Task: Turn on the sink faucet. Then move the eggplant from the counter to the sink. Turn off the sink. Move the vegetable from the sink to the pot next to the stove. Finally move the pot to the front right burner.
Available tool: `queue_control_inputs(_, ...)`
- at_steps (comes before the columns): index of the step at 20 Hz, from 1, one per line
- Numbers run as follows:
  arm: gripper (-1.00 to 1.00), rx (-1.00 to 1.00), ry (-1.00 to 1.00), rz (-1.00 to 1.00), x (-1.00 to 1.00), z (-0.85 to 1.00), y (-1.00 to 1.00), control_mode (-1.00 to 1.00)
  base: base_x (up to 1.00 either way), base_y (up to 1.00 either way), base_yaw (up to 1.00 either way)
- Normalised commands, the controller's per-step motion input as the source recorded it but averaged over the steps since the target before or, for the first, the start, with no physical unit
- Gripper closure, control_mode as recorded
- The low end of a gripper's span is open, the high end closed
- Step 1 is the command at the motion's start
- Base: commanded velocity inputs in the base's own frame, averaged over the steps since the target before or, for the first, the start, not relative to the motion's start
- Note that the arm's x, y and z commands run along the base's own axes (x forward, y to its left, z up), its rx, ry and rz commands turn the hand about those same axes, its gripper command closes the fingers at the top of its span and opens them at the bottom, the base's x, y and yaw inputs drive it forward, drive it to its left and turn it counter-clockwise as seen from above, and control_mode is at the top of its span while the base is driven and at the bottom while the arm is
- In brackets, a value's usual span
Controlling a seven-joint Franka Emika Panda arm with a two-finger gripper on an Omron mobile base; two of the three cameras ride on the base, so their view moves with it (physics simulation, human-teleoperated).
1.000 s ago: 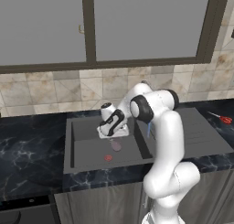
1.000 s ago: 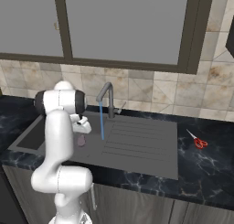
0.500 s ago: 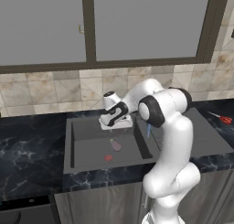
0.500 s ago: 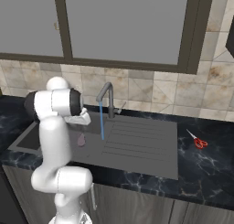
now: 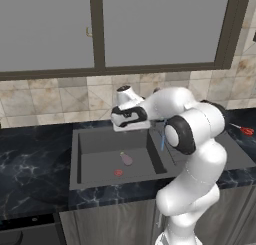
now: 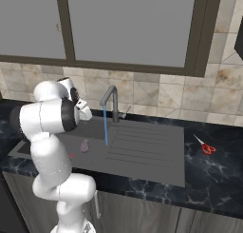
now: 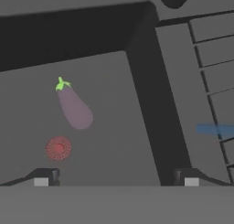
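The pale purple eggplant [image 7: 73, 108] lies on the floor of the dark sink [image 5: 100, 139], just above the red drain [image 7: 58, 148]; it also lies there in the side views [image 5: 126, 159] [image 6: 85, 145]. My gripper [image 7: 116, 179] hangs open above the basin, apart from the eggplant and holding nothing. From the left it hovers near the sink's back rim [image 5: 131, 127]. The sink faucet [image 6: 113, 101] runs, its blue stream [image 6: 105, 127] falling near the ribbed drainboard [image 6: 142, 149]. The pot and the stove are out of view.
Black marble counter [image 5: 30, 164] surrounds the sink. Red-handled scissors [image 6: 206, 146] lie on the counter to the right of the drainboard. A tiled wall and a window frame stand behind the faucet. My own arm fills the space over the sink's right edge.
My hand has risen out of the basin toward its back rim, staying open. The eggplant stays lying on the sink floor beside the drain.
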Motion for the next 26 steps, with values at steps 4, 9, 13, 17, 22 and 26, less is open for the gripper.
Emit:
queue_control_inputs(4,-1.00,0.02,-0.01,0.02,-0.58,0.46,-0.44,-1.00,0.00,0.00,0.00)
queue_control_inputs(9,-1.00,0.04,0.00,0.04,-0.53,0.31,-0.50,-1.00,0.00,0.00,0.00)
queue_control_inputs(13,-1.00,0.05,0.00,0.07,-0.45,0.12,-0.60,-1.00,0.00,0.00,0.00)
queue_control_inputs(17,-1.00,0.06,0.00,0.08,-0.23,0.00,-0.64,-1.00,0.00,0.00,0.00)
queue_control_inputs(22,-1.00,0.08,0.00,0.09,-0.07,0.00,-0.73,-1.00,0.00,0.00,0.00)
queue_control_inputs(26,-1.00,0.12,-0.02,0.12,0.07,-0.01,-0.78,-1.00,0.00,0.00,0.00)
